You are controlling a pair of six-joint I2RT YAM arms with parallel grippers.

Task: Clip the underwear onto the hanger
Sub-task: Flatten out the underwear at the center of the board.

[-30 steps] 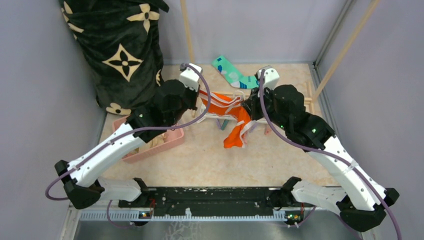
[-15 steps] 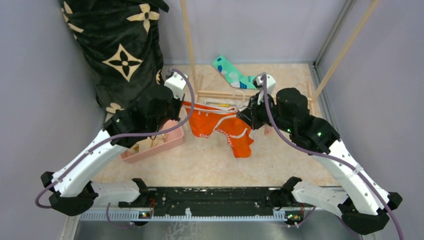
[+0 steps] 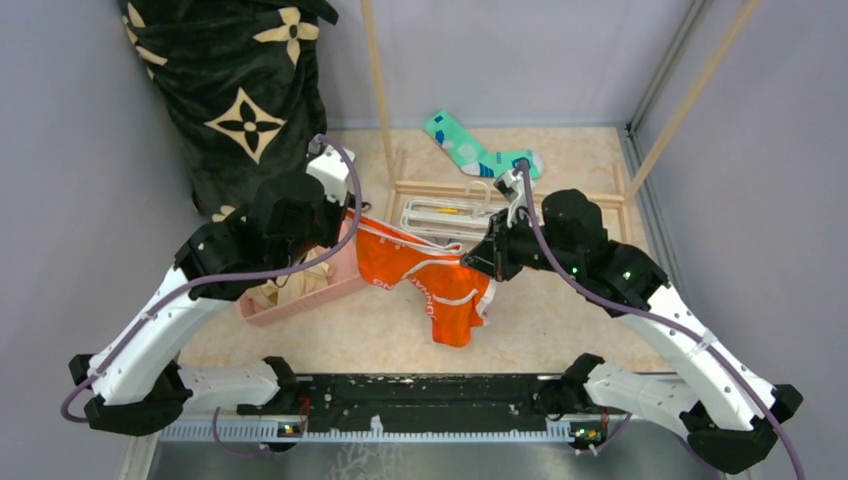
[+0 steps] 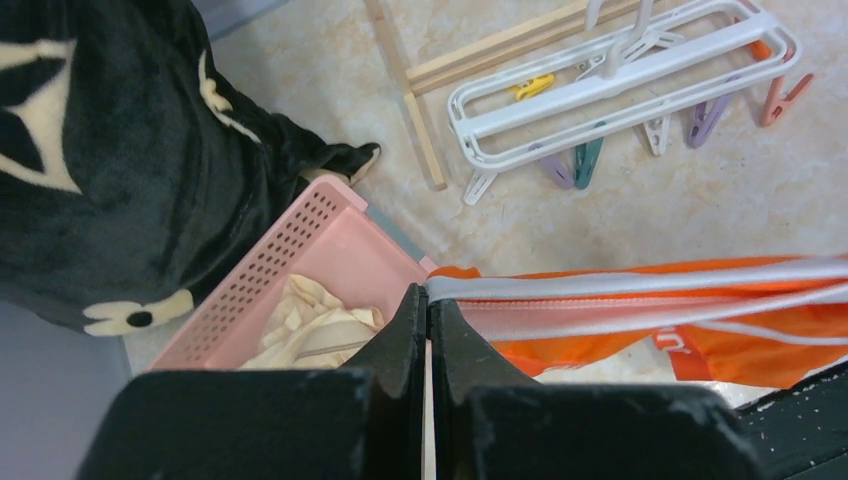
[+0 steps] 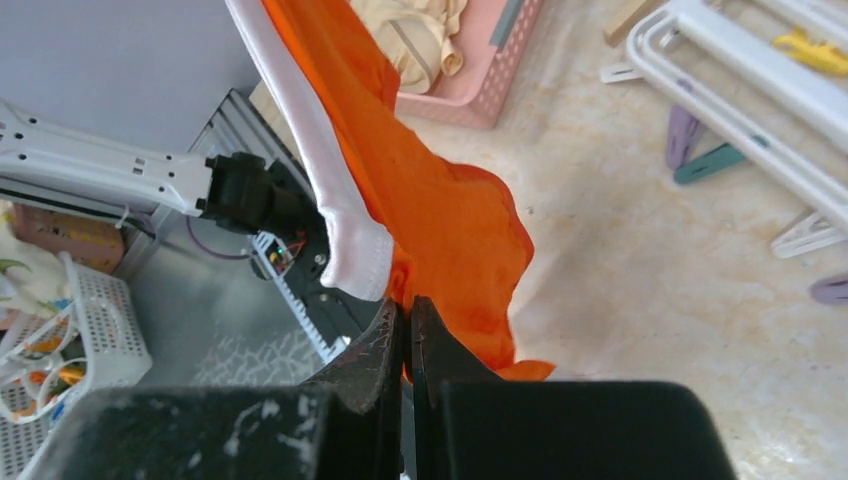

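**Underwear Held Between Both Grippers**

Note that the left gripper (image 4: 428,300) is clenched on the white-edged waistband of the underwear (image 3: 425,275), above the near corner of the pink basket (image 4: 300,240). The right gripper (image 5: 408,312) is clenched on the opposite end of the garment. The underwear spans the two grippers, raised off the table, with one orange leg hanging down. The hanger (image 3: 445,215) lies flat on the table just beyond the garment, apart from it, clothespins splayed outward.
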